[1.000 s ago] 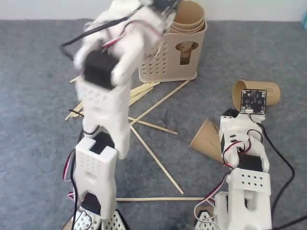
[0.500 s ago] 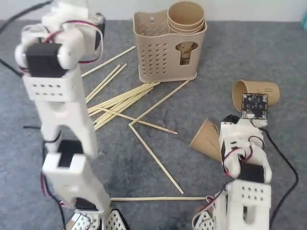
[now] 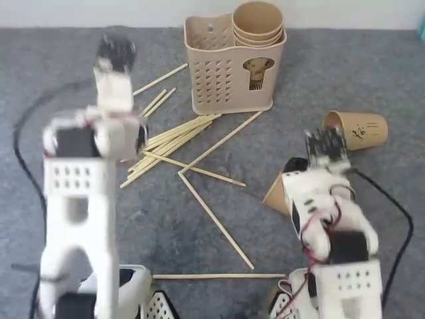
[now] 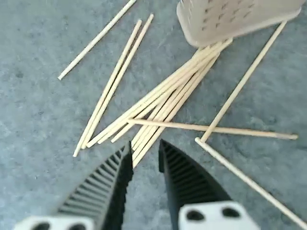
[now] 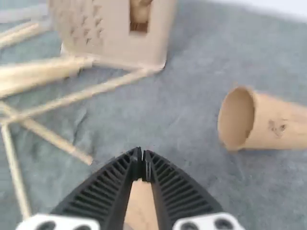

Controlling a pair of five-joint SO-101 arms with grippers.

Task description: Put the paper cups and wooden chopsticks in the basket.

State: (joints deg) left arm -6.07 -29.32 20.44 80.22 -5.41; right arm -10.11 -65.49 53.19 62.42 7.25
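Note:
A beige perforated basket (image 3: 229, 70) at the back holds stacked paper cups (image 3: 257, 23). One paper cup (image 3: 355, 129) lies on its side at the right, also seen as the cup (image 5: 259, 120) ahead of my right gripper (image 5: 142, 155), which is shut with nothing in it. A second cup (image 3: 273, 193) lies partly under the right arm (image 3: 319, 199). Wooden chopsticks (image 3: 169, 139) are scattered in front of the basket. My left gripper (image 4: 144, 148) hangs slightly open well above the near end of the chopstick bundle (image 4: 168, 105).
Grey carpet (image 3: 372, 60) covers the table. One loose chopstick (image 3: 219, 275) lies near the front between the arm bases, and another long one (image 3: 216, 219) runs diagonally through the middle. The left arm (image 3: 86, 173) stands tall at the left.
The left arm swung away from the basket top to the left and came down over the chopsticks. The right arm shifted a little left, uncovering the lying cup.

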